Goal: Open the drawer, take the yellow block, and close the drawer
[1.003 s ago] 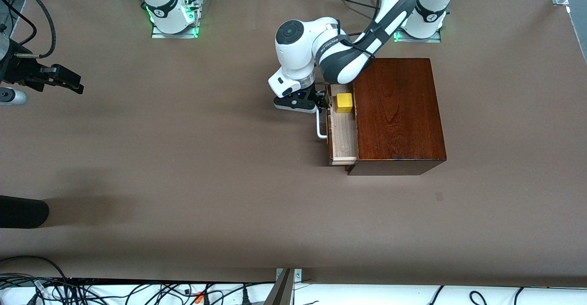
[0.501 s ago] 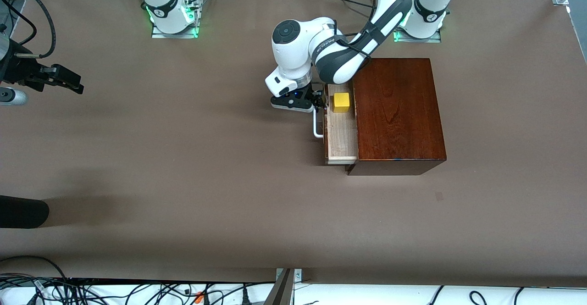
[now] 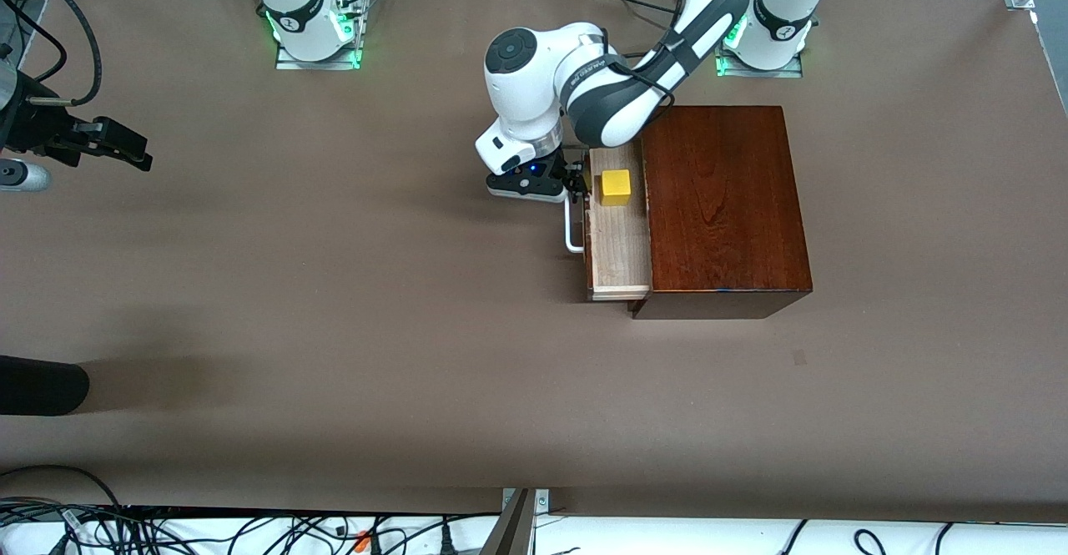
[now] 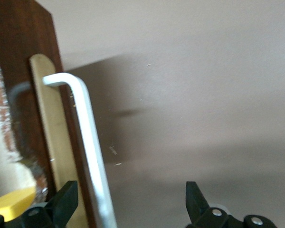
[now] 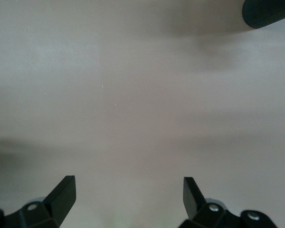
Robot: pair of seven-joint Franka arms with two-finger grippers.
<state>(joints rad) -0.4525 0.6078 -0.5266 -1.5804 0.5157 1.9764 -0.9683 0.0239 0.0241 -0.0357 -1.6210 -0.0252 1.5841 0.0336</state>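
The drawer (image 3: 619, 242) stands partly pulled out of the dark mahogany box (image 3: 722, 204), which sits on the brown table (image 3: 334, 330) toward the left arm's end. The yellow block (image 3: 616, 187) rests inside the pale tray, at its end farther from the front camera.

The left gripper (image 3: 574, 184) sits low at the drawer front, at the end of the white U-shaped handle (image 3: 571, 229) farther from the front camera. In the left wrist view its fingers (image 4: 66, 202) are spread wide, one on each side of the handle bar (image 4: 92, 152), not pressing it.

The right gripper (image 3: 125, 148) waits over the table's edge at the right arm's end, well apart from the box, its fingers (image 5: 64, 192) spread over bare tabletop.
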